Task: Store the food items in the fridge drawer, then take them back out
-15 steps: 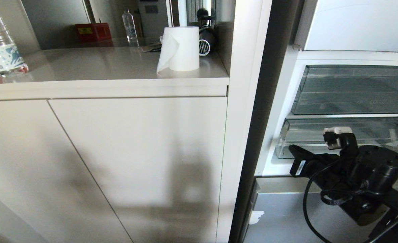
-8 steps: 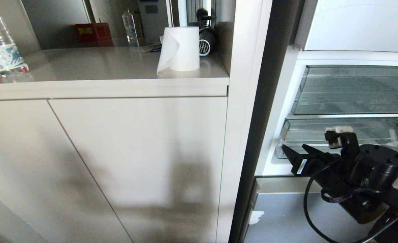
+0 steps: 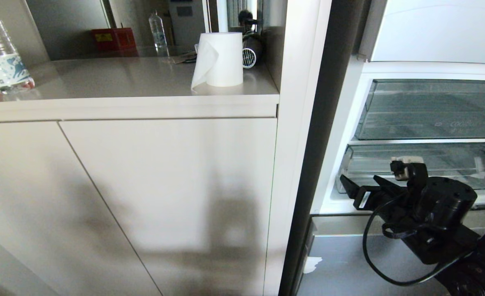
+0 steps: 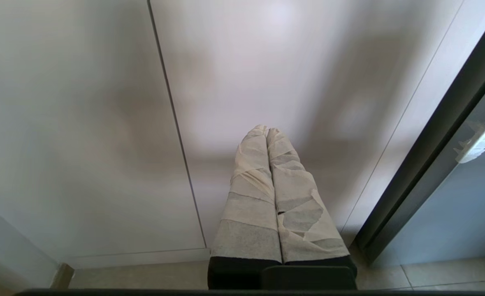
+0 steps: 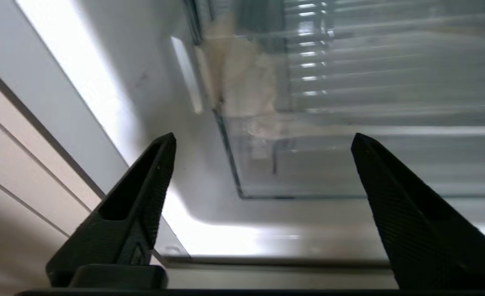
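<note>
The right gripper (image 3: 361,187) hangs before the fridge drawer (image 3: 431,164), its fingers (image 5: 143,193) spread wide and empty. At nine o'clock from it, the left gripper (image 4: 267,133) faces the cabinet door (image 4: 308,82), fingers pressed together.

The right gripper (image 3: 359,185) is spreading its fingers (image 5: 143,193) wide apart and edging left, closer to the fridge drawer's (image 3: 431,164) front corner.
</note>
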Robot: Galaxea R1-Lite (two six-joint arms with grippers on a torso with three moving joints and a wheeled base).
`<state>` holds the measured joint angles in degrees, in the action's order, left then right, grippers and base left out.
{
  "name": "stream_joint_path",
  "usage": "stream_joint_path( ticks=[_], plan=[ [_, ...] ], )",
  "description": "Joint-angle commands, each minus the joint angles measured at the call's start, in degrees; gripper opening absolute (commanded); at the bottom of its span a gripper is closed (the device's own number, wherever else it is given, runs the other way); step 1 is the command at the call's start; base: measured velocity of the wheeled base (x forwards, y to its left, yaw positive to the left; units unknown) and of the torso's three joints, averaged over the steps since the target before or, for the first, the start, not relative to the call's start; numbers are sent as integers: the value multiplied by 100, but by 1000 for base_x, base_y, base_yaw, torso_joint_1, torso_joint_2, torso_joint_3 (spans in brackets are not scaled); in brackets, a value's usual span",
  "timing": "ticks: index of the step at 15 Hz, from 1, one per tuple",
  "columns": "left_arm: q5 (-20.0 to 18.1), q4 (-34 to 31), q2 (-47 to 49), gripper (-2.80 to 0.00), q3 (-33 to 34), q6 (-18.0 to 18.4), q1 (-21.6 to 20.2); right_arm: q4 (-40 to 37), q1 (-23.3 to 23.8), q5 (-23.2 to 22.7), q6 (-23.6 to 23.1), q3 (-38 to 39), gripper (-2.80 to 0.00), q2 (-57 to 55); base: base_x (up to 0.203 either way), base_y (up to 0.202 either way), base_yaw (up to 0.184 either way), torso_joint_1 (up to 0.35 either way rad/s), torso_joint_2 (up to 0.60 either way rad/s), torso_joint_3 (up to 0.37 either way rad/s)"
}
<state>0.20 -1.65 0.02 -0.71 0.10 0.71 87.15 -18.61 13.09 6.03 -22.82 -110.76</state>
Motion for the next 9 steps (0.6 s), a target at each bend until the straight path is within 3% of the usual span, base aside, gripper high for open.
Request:
stream_joint_path(
  ticks=[1,9],
  plan=[
    [0,-2,-2,-280,0,-1,0,51,-2,9,-5,-128,0,-68,0,0,0,0,0,0],
    [3,-2,-2,-280,0,-1,0,51,-2,18,-205,-401,0,-84,0,0,0,0,0,0]
  ],
)
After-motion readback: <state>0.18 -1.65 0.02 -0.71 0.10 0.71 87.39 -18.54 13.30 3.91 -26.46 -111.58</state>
